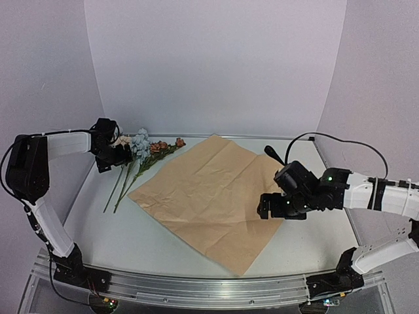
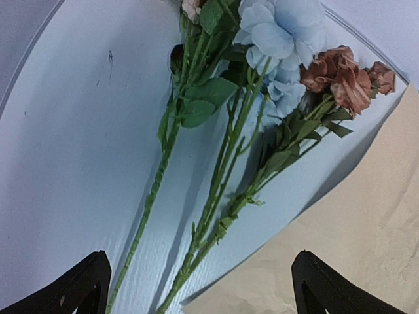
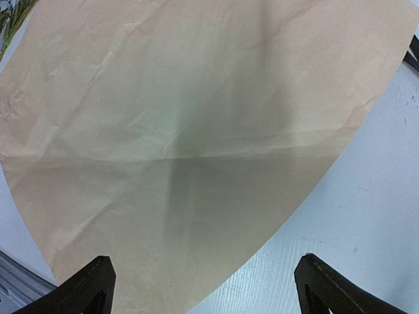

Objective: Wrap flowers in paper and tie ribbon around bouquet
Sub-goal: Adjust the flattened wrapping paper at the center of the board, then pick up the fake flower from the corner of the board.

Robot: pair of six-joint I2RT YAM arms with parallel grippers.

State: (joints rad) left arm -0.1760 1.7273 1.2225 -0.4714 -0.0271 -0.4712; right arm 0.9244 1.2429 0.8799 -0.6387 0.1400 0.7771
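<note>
Flowers lie beside the flat paper.
Left tool wide above them; right tool wide above the paper.

Left wrist cam: flowers clipped at top edge, stem ends run off the bottom; paper cropped right. Overhead: right hand covers the paper's right corner. Right wrist cam: dark object cut by right edge, can't tell what.
</note>
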